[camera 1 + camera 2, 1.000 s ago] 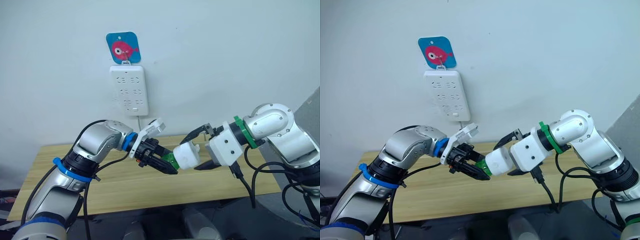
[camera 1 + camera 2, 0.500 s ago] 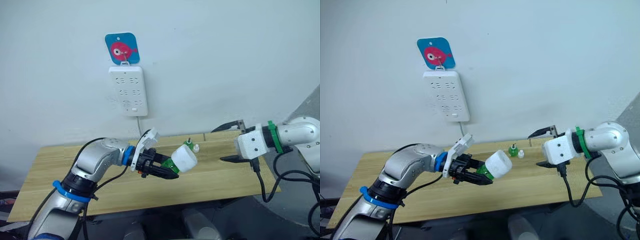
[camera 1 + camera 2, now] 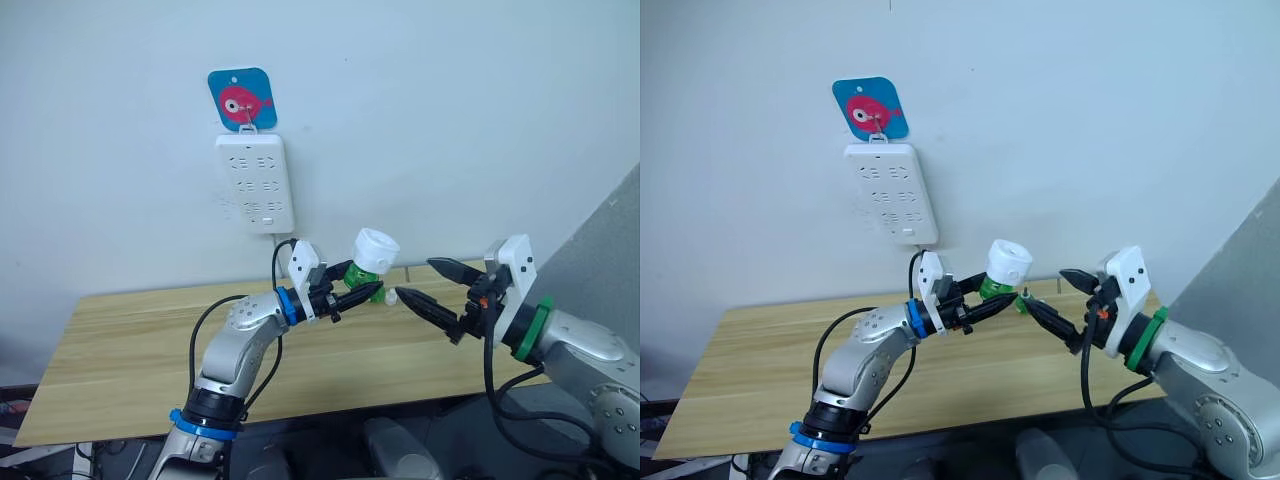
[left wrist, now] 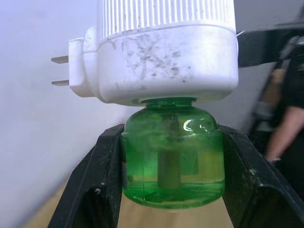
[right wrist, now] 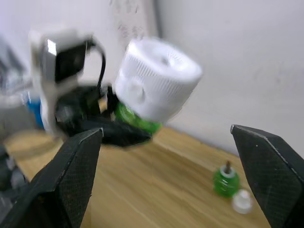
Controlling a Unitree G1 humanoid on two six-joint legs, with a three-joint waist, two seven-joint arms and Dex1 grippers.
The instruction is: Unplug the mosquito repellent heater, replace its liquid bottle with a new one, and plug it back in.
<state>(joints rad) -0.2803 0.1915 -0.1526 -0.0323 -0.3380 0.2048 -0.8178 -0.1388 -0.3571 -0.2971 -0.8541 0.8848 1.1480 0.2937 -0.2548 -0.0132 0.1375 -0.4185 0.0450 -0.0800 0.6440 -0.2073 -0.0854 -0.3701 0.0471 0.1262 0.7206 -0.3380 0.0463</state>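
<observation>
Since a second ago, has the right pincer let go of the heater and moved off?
Yes. The right pincer is now open and apart from the mosquito repellent heater, which the left pincer holds by its green bottle, raised nearer the power strip.

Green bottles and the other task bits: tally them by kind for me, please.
Green liquid bottles: 2 (one screwed into the heater, held by the left end effector; one on the table)
Heaters: 1
White caps: 1
Power strips: 1
Total: 5
</observation>
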